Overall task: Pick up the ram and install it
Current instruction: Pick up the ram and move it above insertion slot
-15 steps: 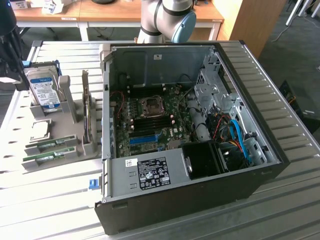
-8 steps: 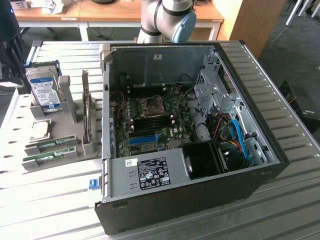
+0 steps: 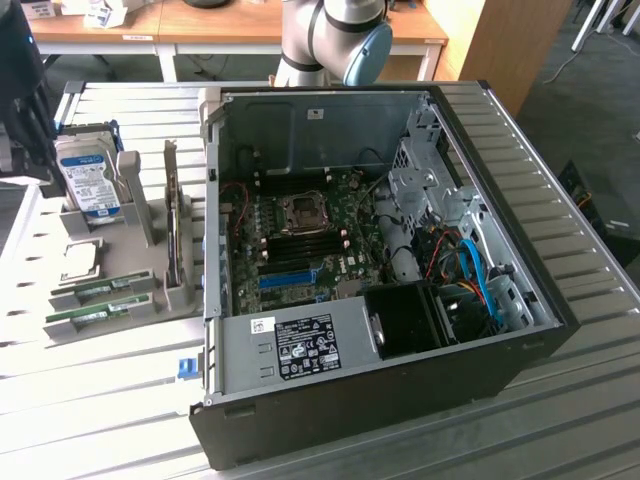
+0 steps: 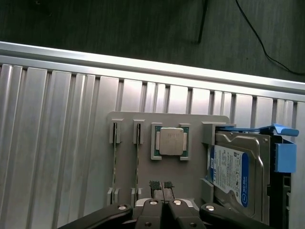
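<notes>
It seems the approach step: the shut, empty pincer (image 4: 162,187) hangs near the ram (image 4: 137,162), so a grasp calls for opening it and centring over that thin stick.

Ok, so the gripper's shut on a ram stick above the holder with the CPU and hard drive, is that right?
Not quite. The gripper is shut, but on nothing. The wrist view shows the two ram sticks standing in their slots in the holder. The rest holds: it is above the holder with the CPU and hard drive.
</notes>
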`<action>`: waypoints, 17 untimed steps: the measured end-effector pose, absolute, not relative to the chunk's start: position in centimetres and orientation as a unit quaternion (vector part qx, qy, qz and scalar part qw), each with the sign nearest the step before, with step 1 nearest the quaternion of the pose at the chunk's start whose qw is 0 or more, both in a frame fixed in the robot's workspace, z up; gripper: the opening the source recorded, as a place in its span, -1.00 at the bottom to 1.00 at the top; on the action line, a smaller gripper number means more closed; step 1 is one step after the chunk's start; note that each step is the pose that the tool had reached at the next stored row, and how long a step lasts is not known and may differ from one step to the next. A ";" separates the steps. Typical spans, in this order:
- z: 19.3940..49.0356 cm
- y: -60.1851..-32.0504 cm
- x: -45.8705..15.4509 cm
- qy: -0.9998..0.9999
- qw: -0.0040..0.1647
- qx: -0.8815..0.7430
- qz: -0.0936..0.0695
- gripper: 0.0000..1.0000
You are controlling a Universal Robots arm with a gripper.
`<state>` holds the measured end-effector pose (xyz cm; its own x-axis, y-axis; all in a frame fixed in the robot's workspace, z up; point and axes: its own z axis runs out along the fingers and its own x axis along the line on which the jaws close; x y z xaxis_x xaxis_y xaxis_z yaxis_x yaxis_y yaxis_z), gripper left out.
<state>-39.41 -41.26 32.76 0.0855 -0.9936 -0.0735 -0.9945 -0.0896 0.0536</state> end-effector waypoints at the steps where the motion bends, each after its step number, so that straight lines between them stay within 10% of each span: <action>1: 32.6 -41.3 -39.4 0.675 0.005 -0.737 0.045 -0.79; 17: 30.3 -41.3 -39.4 0.675 0.005 -0.737 0.045 -0.79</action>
<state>-39.41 -41.26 30.34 0.0855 -0.9936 -0.0733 -0.9945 -0.0895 0.0538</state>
